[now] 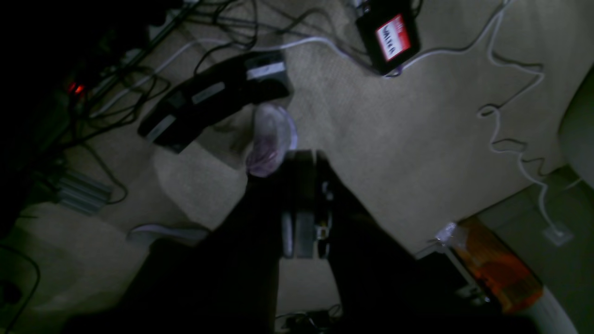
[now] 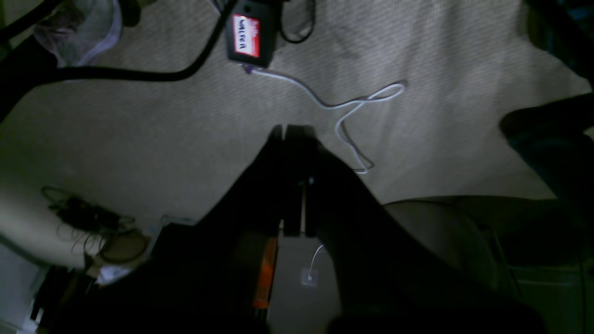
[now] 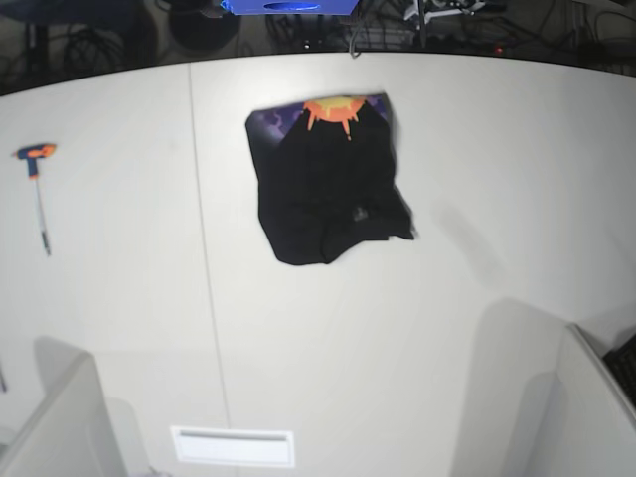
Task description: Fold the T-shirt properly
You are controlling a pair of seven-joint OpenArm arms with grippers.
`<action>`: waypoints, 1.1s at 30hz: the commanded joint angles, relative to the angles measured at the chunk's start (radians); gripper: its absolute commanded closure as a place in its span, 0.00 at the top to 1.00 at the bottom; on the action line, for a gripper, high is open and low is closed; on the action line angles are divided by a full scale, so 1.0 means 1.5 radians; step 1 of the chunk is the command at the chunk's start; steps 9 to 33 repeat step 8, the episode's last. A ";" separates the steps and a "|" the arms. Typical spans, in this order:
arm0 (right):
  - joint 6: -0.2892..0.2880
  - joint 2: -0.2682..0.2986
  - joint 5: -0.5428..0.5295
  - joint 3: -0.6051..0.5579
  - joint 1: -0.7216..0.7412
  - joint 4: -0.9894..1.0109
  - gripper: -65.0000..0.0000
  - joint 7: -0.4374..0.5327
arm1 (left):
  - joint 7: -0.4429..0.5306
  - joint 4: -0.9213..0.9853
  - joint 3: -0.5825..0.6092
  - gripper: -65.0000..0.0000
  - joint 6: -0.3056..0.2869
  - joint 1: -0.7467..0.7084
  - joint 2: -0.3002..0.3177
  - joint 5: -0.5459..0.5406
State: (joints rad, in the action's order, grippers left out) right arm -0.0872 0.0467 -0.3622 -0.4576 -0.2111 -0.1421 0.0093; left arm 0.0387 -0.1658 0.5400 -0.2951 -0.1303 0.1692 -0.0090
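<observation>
In my left wrist view my left claw [image 1: 304,204] fills the near foreground, its dark fingers pressed flat together, clenched on nothing I can make out. My right claw [image 2: 291,185] in the right wrist view looks the same, blades clenched with only a thin seam between them. Neither wrist view shows the black short-sleeved cloth T-shirt with the purple, orange and yellow print [image 3: 328,184]; only the base view has it, and that view shows neither claw, so the shirt lies well away from both and I cannot tell how far.

It is bunched into a rumpled heap on the pale grey flat table [image 3: 447,328], in the far middle, the orange and yellow print showing along its far edge. An orange-handled T-shaped metal key [image 3: 38,194] lies well apart from it near the table's edge on that view's left.

Beyond my claws both wrist views look down on beige carpet [image 2: 139,130] with a black box carrying a red and white label [image 1: 389,35], handwritten letters that seem to read "WALTER", and a thin white cable [image 2: 352,111] trailing from it
</observation>
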 commanded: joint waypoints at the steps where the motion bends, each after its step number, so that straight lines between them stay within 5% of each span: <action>1: 0.002 0.005 0.000 0.002 -0.006 0.002 0.00 0.000 | 0.002 0.001 0.000 0.00 -0.003 0.006 0.005 -0.003; 33: 0.002 0.005 0.000 0.002 -0.004 -0.003 0.00 0.003 | 0.003 -0.027 0.000 0.00 -0.003 0.010 0.005 -0.003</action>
